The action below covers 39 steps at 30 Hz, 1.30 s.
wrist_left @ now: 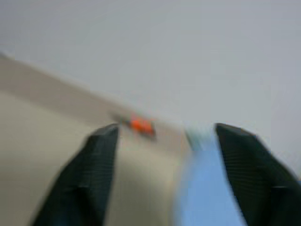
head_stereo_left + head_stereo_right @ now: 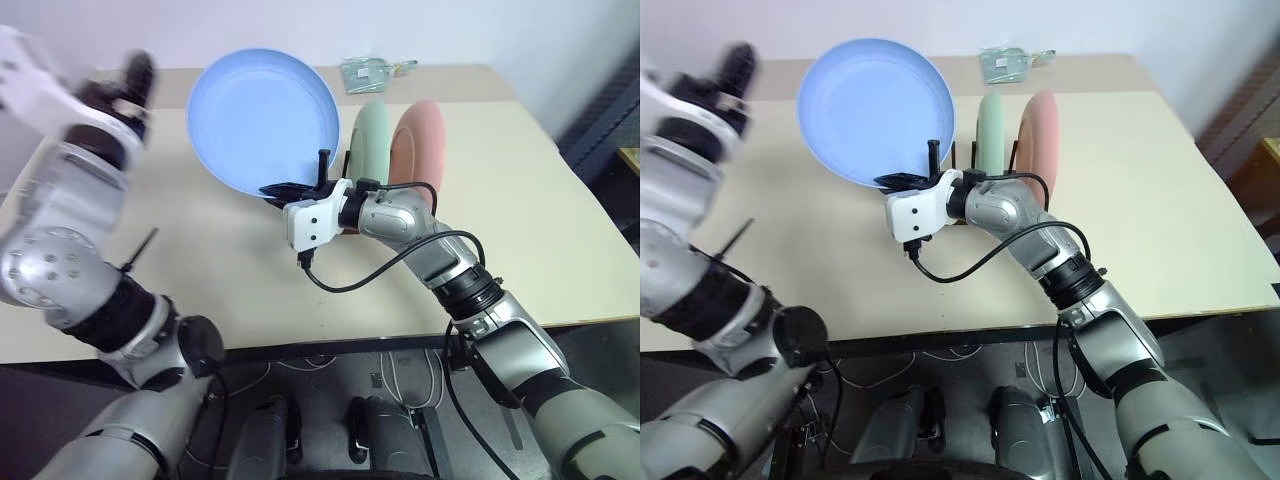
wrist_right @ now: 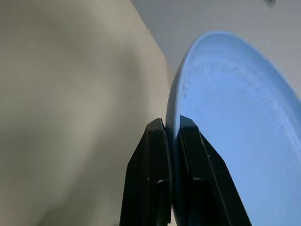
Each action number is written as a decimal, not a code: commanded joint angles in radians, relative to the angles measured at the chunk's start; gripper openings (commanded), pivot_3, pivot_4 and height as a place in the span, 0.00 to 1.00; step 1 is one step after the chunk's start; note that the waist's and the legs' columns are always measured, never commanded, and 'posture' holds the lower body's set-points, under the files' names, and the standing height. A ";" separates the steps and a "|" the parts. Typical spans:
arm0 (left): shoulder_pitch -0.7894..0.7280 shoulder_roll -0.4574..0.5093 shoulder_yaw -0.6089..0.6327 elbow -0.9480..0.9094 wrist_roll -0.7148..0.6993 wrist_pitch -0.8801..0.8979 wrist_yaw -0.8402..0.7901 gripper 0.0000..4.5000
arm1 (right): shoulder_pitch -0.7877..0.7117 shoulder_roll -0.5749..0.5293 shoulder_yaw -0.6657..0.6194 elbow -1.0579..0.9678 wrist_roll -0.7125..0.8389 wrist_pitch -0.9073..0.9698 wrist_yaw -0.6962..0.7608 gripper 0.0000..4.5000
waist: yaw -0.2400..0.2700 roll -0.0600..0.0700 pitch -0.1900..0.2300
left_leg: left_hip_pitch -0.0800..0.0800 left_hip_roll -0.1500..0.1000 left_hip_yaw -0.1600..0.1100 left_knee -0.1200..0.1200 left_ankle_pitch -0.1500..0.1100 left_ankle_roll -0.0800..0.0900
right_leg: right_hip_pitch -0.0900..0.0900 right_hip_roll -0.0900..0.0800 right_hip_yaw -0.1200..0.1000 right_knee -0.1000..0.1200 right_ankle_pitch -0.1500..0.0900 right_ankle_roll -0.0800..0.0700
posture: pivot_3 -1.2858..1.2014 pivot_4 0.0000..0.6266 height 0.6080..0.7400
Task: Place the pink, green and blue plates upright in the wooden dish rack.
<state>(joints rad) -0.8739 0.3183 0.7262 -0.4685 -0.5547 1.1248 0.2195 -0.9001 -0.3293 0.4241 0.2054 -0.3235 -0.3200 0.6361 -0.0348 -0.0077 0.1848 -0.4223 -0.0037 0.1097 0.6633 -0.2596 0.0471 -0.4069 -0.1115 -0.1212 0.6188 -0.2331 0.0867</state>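
Note:
The light blue plate (image 2: 262, 118) is tilted up on edge above the table, left of the other two. My right gripper (image 2: 292, 188) is shut on its lower rim; in the right wrist view the two fingers (image 3: 157, 155) pinch the blue rim (image 3: 175, 101). The mint green plate (image 2: 370, 135) and the salmon pink plate (image 2: 420, 145) stand upright side by side in the wooden dish rack (image 2: 954, 157), which is mostly hidden behind my right wrist. My left gripper (image 2: 138, 72) is raised at the far left, open and empty, apart from the blue plate (image 1: 202, 188).
A pale green packet (image 2: 370, 70) lies at the table's far edge. A black cable (image 2: 345, 283) loops under my right wrist. Bare beige tabletop (image 2: 210, 260) lies left of and in front of the rack. A small orange thing (image 1: 141, 125) shows far off.

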 commanded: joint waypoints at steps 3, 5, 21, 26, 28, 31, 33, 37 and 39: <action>0.292 0.180 -0.199 0.095 0.192 -0.257 -0.164 0.76 | -0.031 0.080 -0.185 -0.225 0.362 0.245 0.067 0.00 | -0.004 0.000 0.000 | 0.000 0.001 0.000 0.000 0.000 -0.001 | 0.000 0.001 0.000 0.004 0.000 0.000 | 0.52 0.24 1.00; 0.386 0.174 -0.270 0.111 0.223 -0.337 -0.213 0.76 | -0.035 0.118 -0.258 -0.308 0.514 0.416 0.055 0.00 | 0.006 0.000 0.000 | 0.000 0.000 0.000 0.000 0.000 -0.001 | 0.000 0.000 0.000 0.003 0.000 -0.001 | 0.52 0.24 1.00; 0.634 0.058 -0.556 0.132 0.357 -0.677 -0.358 0.76 | -0.027 0.431 -0.660 -0.449 1.297 1.198 -0.671 0.00 | 0.015 0.000 -0.001 | -0.005 0.001 0.008 -0.001 0.000 -0.001 | -0.015 -0.005 0.003 0.013 -0.002 -0.006 | 0.52 0.24 1.00; 0.655 0.054 -0.551 0.130 0.362 -0.692 -0.370 0.76 | -0.014 0.466 -0.694 -0.414 1.342 1.202 -0.802 0.00 | 0.017 -0.001 -0.001 | -0.006 0.001 0.010 -0.001 0.000 0.000 | -0.016 -0.005 0.004 0.013 -0.002 -0.006 | 0.52 0.24 1.00; 0.658 0.053 -0.551 0.129 0.365 -0.693 -0.372 0.76 | -0.013 0.470 -0.698 -0.397 1.344 1.198 -0.834 0.00 | 0.017 -0.001 -0.001 | -0.006 0.001 0.010 -0.001 0.000 0.000 | -0.017 -0.005 0.004 0.013 -0.002 -0.006 | 0.52 0.24 1.00; 0.661 0.051 -0.555 0.129 0.367 -0.696 -0.375 0.76 | -0.018 0.474 -0.711 -0.363 1.337 1.183 -0.878 0.00 | 0.017 -0.001 -0.001 | -0.006 0.001 0.010 -0.001 0.000 0.000 | -0.017 -0.005 0.004 0.013 -0.002 -0.006 | 0.52 0.24 1.00; 0.664 0.051 -0.558 0.126 0.368 -0.697 -0.379 0.76 | -0.023 0.463 -0.706 -0.345 1.322 1.176 -0.882 0.00 | 0.016 0.000 -0.001 | -0.006 0.001 0.010 -0.001 0.000 0.000 | -0.017 -0.005 0.004 0.013 -0.002 -0.006 | 0.52 0.24 1.00; 0.684 0.054 -0.577 0.115 0.376 -0.705 -0.405 0.76 | -0.042 0.449 -0.701 -0.292 1.294 1.156 -0.893 0.00 | 0.015 0.000 -0.001 | -0.006 0.001 0.010 -0.001 0.000 0.000 | -0.017 -0.005 0.005 0.013 -0.002 -0.006 | 0.52 0.24 1.00; 0.697 0.053 -0.585 0.108 0.373 -0.710 -0.424 0.76 | -0.054 0.439 -0.690 -0.265 1.274 1.148 -0.877 0.00 | 0.016 0.000 -0.001 | -0.006 0.001 0.010 -0.001 0.000 0.000 | -0.017 -0.004 0.005 0.013 -0.002 -0.006 | 0.52 0.24 1.00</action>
<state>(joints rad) -0.1823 0.3689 0.1497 -0.3182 -0.1860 0.4433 -0.1888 -0.9132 0.1239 -0.2786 -0.0489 0.9618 0.8467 -0.2548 -0.0187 -0.0081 0.1838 -0.4288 -0.0029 0.1201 0.6623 -0.2593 0.0469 -0.4240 -0.1160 -0.1165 0.6319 -0.2353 0.0809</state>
